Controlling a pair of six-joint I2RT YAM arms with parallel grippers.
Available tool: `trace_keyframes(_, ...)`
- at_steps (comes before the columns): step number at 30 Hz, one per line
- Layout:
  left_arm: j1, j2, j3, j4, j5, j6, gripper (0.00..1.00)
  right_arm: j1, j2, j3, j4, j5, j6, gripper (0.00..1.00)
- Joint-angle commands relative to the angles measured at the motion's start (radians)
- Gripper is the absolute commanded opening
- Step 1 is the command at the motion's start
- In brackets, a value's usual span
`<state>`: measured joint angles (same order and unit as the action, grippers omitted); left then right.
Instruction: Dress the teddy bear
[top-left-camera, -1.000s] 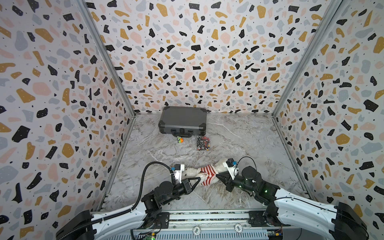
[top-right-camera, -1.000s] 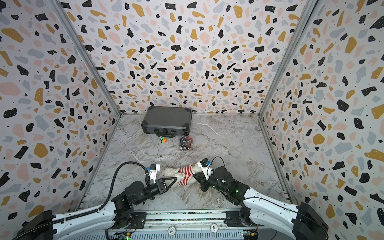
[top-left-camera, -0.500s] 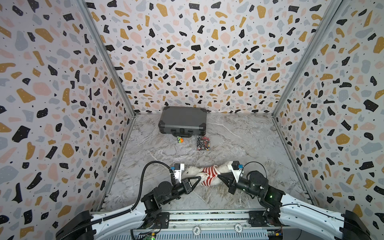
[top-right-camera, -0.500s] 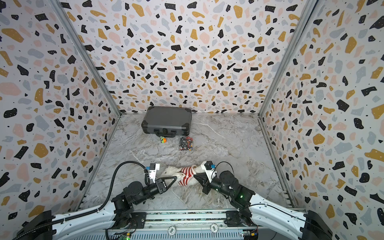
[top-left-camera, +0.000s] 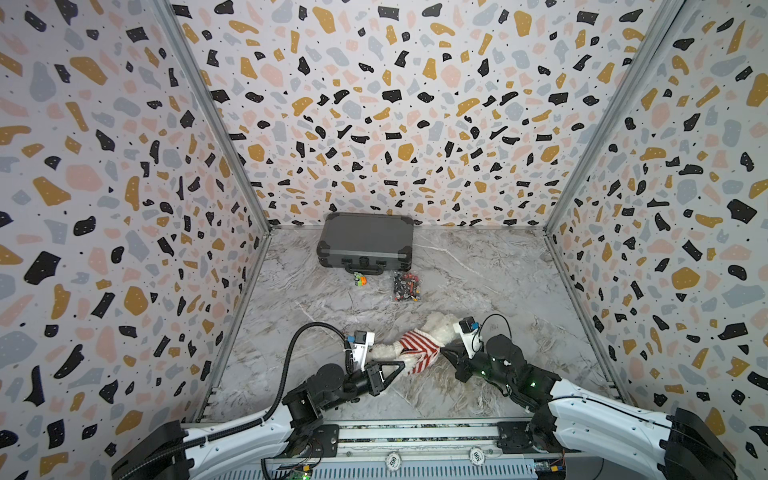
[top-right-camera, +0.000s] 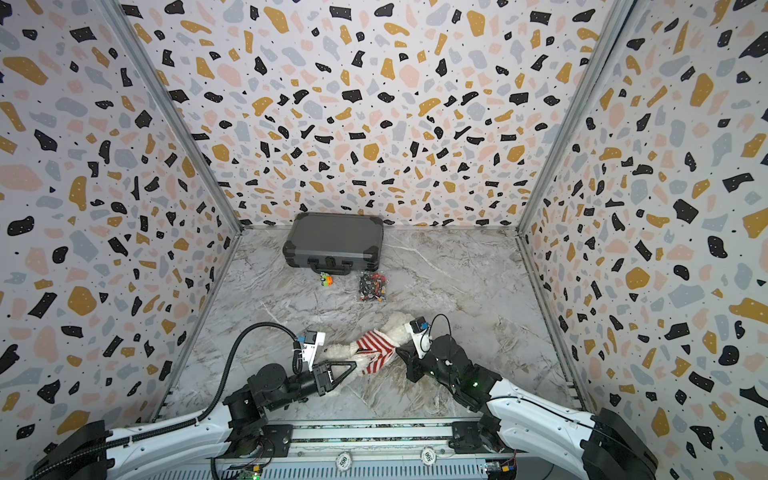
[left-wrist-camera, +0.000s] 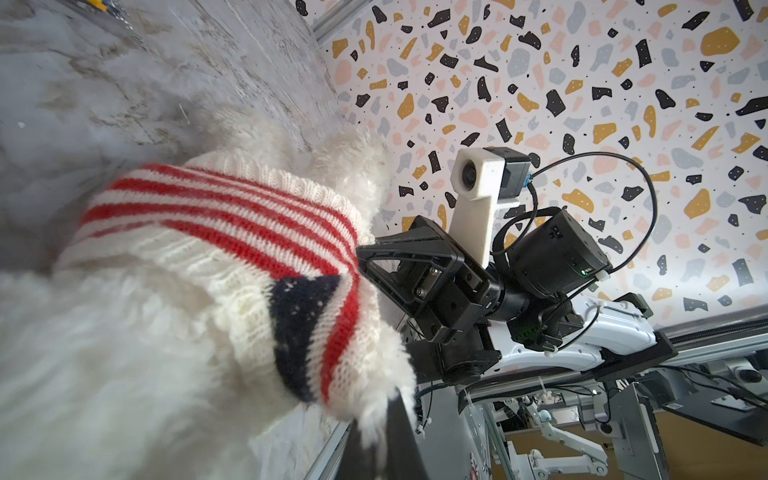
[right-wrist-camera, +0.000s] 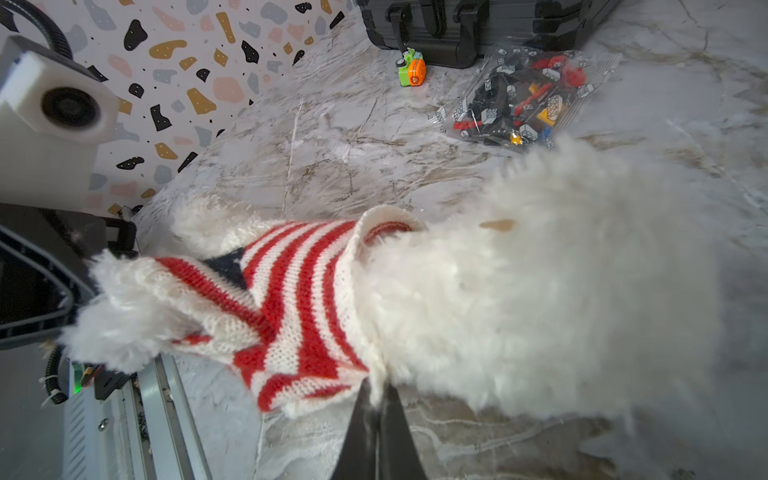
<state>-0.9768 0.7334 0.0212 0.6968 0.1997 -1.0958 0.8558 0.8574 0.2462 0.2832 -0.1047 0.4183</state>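
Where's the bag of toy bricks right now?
In both top views the bag of toy bricks lies in front of the grey case, at its right end, right of the small orange toy and beyond the teddy bear.

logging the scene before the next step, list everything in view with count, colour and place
teddy bear: one, white, lying near the front edge
sweater: one, red-white stripes, navy patch, partly on the bear
case: one, grey, shut, by the back wall
toy: one, green and orange, before the case
bag of bricks: one, clear, right of the toy
table: one, grey marble, under everything
left gripper: one, black, shut on the bear's fur
right gripper: one, black, shut on the sweater's hem
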Motion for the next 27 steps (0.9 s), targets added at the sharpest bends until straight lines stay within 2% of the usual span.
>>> trace_keyframes(1,0.004,-0.019,0.029,0.045,0.041,0.075,0.00,-0.037,-0.021,-0.021,-0.025,0.099,-0.017,0.03)
trace_keyframes(4,0.004,0.016,0.077,-0.105,0.024,0.136,0.00,-0.024,-0.079,-0.064,0.089,-0.010,-0.050,0.06)
trace_keyframes(7,0.004,0.072,0.092,-0.139,0.015,0.163,0.00,0.014,-0.092,-0.051,0.076,-0.027,-0.080,0.13)
trace_keyframes(10,0.004,0.127,0.103,-0.181,-0.009,0.186,0.00,0.047,-0.129,-0.032,0.027,-0.008,-0.103,0.23)
trace_keyframes(13,0.004,0.166,0.112,-0.201,-0.016,0.204,0.00,0.080,-0.197,0.012,-0.063,0.064,-0.125,0.35)
trace_keyframes(17,0.001,0.186,0.133,-0.300,-0.034,0.274,0.00,0.090,-0.227,0.090,-0.133,0.141,-0.166,0.44)
trace_keyframes(20,0.000,0.197,0.143,-0.387,-0.066,0.297,0.00,0.090,-0.156,0.158,-0.143,0.156,-0.207,0.46)
trace_keyframes(24,0.001,0.196,0.145,-0.439,-0.123,0.284,0.00,0.083,0.040,0.261,-0.123,0.153,-0.255,0.46)
trace_keyframes(27,0.002,0.181,0.139,-0.485,-0.165,0.273,0.00,0.040,0.203,0.310,-0.111,0.141,-0.251,0.45)
